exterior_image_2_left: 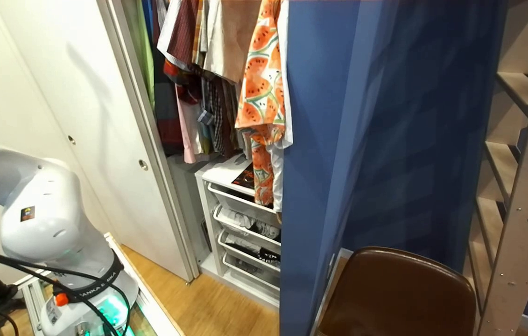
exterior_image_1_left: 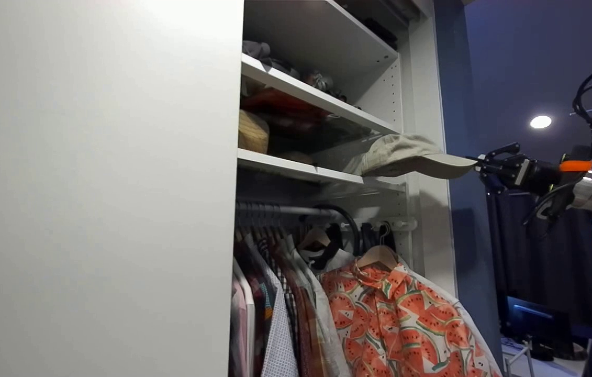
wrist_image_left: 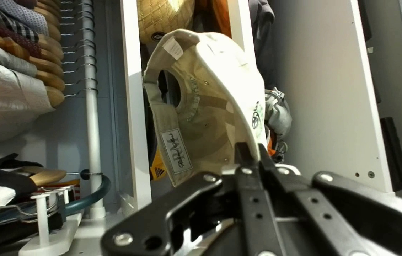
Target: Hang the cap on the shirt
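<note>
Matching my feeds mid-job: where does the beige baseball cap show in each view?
In an exterior view: beige baseball cap right of centre, brim in the gripper.
In an exterior view with the brown chair: not in it.
Wrist view: cap around the centre, its inside showing.
Shared landmark: the row of hanging garments, at left in the wrist view.

Watermelon-print shirt [exterior_image_1_left: 403, 322] common to both exterior views
</note>
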`<action>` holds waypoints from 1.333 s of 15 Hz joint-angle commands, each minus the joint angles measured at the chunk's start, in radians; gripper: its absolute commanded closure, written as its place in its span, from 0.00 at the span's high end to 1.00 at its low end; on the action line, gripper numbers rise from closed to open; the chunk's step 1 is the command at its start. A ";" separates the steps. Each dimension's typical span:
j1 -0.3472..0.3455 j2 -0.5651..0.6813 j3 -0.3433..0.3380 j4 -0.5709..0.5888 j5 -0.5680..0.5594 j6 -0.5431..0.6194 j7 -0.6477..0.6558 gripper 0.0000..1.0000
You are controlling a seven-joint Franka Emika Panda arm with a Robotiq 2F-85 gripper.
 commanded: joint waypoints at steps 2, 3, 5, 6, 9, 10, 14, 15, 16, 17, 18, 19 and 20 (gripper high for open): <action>-0.021 -0.107 -0.014 -0.118 -0.014 -0.020 -0.054 0.01; -0.028 -0.123 -0.017 -0.138 -0.019 -0.023 -0.067 0.01; -0.034 -0.155 -0.031 -0.179 -0.003 -0.023 -0.089 0.01; -0.039 -0.166 -0.037 -0.195 -0.008 -0.031 -0.097 0.01; -0.083 -0.189 -0.032 -0.247 -0.066 -0.027 -0.093 0.01; -0.093 -0.196 -0.029 -0.260 -0.080 -0.025 -0.097 0.01; -0.129 -0.224 -0.006 -0.304 -0.096 0.016 -0.158 0.01; -0.131 -0.233 -0.001 -0.318 -0.082 0.025 -0.181 0.01; -0.139 -0.243 0.007 -0.331 -0.078 0.039 -0.211 0.01; -0.140 -0.254 0.011 -0.347 -0.074 0.046 -0.230 0.01; -0.148 -0.262 0.019 -0.360 -0.083 0.060 -0.254 0.01; -0.150 -0.274 0.024 -0.375 -0.072 0.076 -0.274 0.01; -0.152 -0.284 0.032 -0.388 -0.060 0.102 -0.305 0.01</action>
